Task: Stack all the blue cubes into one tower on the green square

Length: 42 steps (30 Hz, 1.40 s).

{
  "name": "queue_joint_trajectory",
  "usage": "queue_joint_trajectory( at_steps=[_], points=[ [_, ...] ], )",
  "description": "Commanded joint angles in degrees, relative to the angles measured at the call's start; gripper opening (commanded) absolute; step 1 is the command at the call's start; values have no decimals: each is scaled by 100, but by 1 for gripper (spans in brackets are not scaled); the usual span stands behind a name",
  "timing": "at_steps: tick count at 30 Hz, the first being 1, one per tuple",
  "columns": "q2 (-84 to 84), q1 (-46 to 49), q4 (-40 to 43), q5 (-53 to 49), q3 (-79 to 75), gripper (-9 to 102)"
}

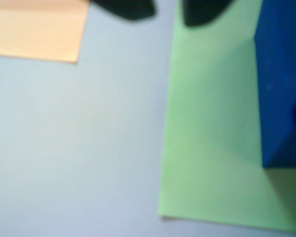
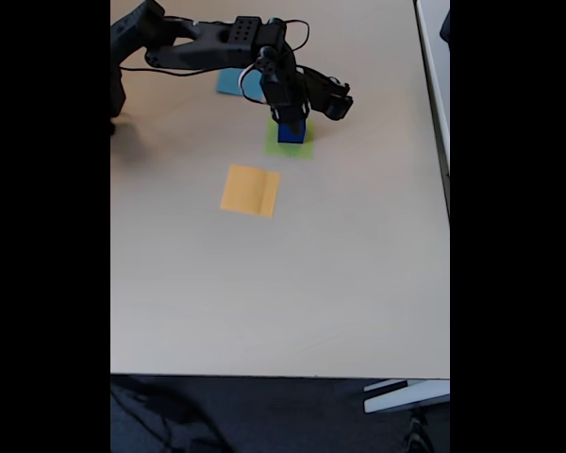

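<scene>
Blue cube (image 2: 291, 133) is sitting on green square (image 2: 290, 139) in fixed view. L to R in wrist view: orange-yellow square (image 1: 37, 29) is lying top left, table (image 1: 89, 148) is showing mid-frame, gripper (image 1: 168, 11) tips are standing slightly apart w/ nothing between, green square w/ cube at right edge.

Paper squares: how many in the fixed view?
3. Green square under the blue cube, orange one nearer the camera, light-blue one partly hidden behind the arm. More could be hidden there.
</scene>
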Motion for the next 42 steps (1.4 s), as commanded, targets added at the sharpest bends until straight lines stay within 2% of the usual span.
queue_joint_trajectory(
  at_steps=[1,42],
  points=[
    [88,-35,-62,35,-343,0],
    [79,-105,158,53,-431,0]
  ],
)
